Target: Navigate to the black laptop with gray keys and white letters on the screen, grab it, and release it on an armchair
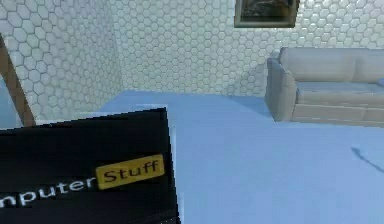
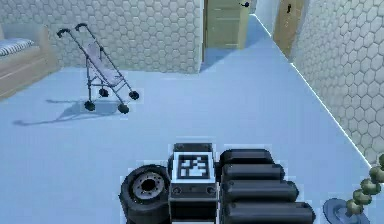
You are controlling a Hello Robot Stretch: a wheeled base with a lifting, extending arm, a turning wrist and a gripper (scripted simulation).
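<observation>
The black laptop with a dark screen bearing white letters and a yellow label (image 1: 85,175) stands at the forward view's lower left, very near the camera, its screen turned toward it and its top edge slanting up toward the right; its lower part runs off the picture's bottom edge, so what it rests on cannot be told, and its keys cannot be made out. Behind it stretches a pale blue smooth floor (image 1: 260,150) up to walls of small white hexagonal tiles (image 1: 170,45). At the forward view's right, well apart from the laptop, a beige upholstered seat with a broad arm and plump back cushions (image 1: 330,85) stands against the wall, cut off by the picture's right edge. Above it hangs a dark-framed picture (image 1: 267,12). A brown slanted wooden bar (image 1: 10,75) crosses the left edge. In the arm side view, the dark ribbed arm (image 2: 260,185) lies along the bottom edge, with a white square carrying black marks (image 2: 193,165) at its end and, just left of that, the gripper (image 2: 147,190) as a dark rounded body. Its fingers cannot be made out, so whether it holds anything cannot be told. Farther out on the blue floor stands a grey folding stroller with thin metal legs and small black wheels (image 2: 100,70), near a low beige cushioned piece (image 2: 20,60) at the left edge. A tan doorway (image 2: 225,22) opens in the far wall, and a tan door (image 2: 288,25) sits in the right-hand wall. At the lower right corner rises a golden beaded post (image 2: 368,185).
</observation>
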